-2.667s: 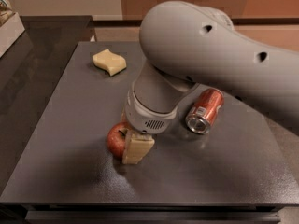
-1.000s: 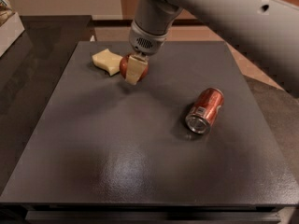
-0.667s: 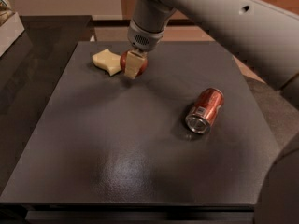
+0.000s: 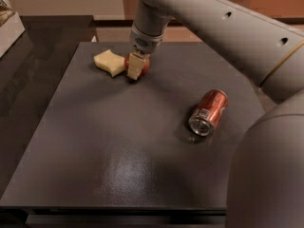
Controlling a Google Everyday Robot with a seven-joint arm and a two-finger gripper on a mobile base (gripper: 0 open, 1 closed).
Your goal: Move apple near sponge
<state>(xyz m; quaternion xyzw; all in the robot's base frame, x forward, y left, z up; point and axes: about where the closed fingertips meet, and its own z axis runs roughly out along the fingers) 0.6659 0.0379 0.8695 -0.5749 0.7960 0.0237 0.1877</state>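
The red apple (image 4: 144, 66) sits at the back left of the dark table (image 4: 118, 146), mostly covered by my gripper. The pale yellow sponge (image 4: 109, 62) with wavy edges lies flat right next to it on the left, almost touching. My gripper (image 4: 137, 66) comes down from above on the grey arm, opening around the apple, with one cream finger (image 4: 135, 67) across the apple's front. The apple is at or just above the table surface; I cannot tell which.
A red soda can (image 4: 208, 112) lies on its side at the right of the table, its top facing me. The arm's large grey body (image 4: 266, 175) fills the lower right. A darker counter (image 4: 33, 80) lies to the left.
The gripper carried the apple from the table's front middle to the back left beside the sponge. Over the last second it has hardly moved. The can and sponge stayed put.
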